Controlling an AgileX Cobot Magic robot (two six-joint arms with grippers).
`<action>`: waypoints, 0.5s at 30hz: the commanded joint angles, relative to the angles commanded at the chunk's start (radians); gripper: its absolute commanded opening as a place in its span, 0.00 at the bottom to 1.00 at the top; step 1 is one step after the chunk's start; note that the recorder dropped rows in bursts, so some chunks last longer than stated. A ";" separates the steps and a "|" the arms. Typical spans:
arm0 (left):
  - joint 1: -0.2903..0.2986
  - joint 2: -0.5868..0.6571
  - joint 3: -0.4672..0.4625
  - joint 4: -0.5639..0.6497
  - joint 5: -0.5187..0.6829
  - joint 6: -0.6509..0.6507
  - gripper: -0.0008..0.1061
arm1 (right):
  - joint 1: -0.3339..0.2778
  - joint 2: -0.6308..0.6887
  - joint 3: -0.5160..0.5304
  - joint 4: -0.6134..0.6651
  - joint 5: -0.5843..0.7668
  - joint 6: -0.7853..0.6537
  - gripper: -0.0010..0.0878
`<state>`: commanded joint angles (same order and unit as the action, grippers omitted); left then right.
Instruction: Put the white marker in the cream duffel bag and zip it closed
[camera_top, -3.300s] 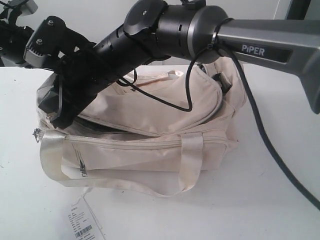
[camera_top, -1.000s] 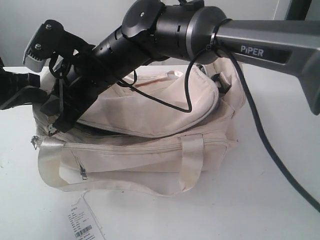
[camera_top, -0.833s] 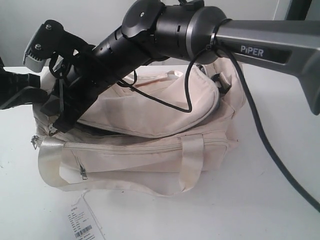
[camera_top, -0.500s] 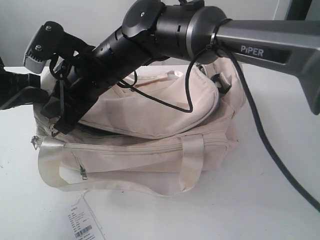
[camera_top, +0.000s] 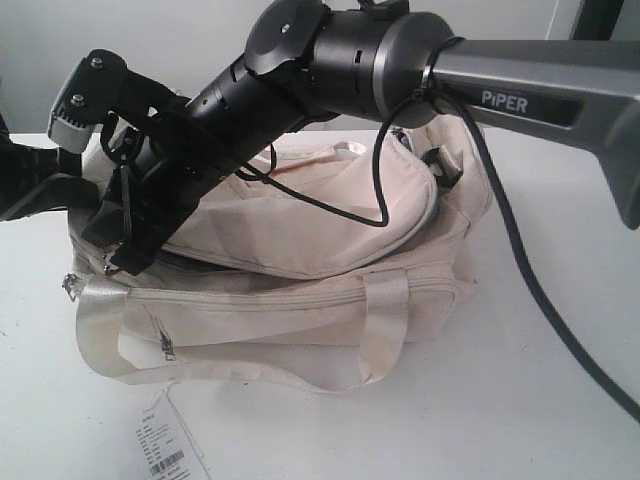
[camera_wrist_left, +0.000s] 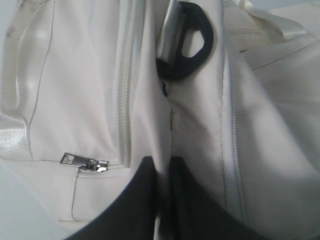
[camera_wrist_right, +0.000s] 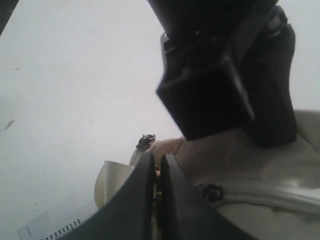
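Exterior view: the cream duffel bag (camera_top: 300, 300) lies on the white table (camera_top: 540, 400), top flap gaping at its left end, where the right gripper (camera_top: 118, 260) reaches in; left wrist view: the left gripper (camera_wrist_left: 162, 170) pinches a fold of bag fabric; right wrist view: right gripper fully closed beside the zipper, any held part undeterminable

The duffel bag (camera_top: 300, 300) is plain cream all over, its webbing straps (camera_top: 385, 330) a slightly glossier off-white, with a silver zip pull (camera_wrist_left: 82, 162) and a black buckle (camera_wrist_left: 192, 42). The desk (camera_top: 520, 400) is white. The arm (camera_top: 300, 60) is black, turning to grey with white lettering, and trails a black cable (camera_top: 524, 270). A white tag (camera_top: 165, 445) bears black print and a barcode.
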<state>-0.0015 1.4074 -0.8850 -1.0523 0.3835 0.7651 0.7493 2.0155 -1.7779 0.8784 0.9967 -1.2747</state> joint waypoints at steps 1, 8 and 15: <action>0.000 0.000 0.000 0.000 0.000 0.000 0.01 | 0.000 -0.002 0.000 0.000 0.002 0.005 0.01; 0.000 0.000 0.000 0.000 0.000 0.000 0.01 | 0.000 -0.011 0.000 -0.002 0.034 0.025 0.01; 0.000 0.000 0.000 0.000 0.000 0.000 0.01 | 0.000 -0.011 0.000 -0.004 0.068 0.060 0.01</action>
<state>-0.0015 1.4074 -0.8850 -1.0523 0.3835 0.7651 0.7493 2.0046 -1.7779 0.8742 1.0648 -1.2149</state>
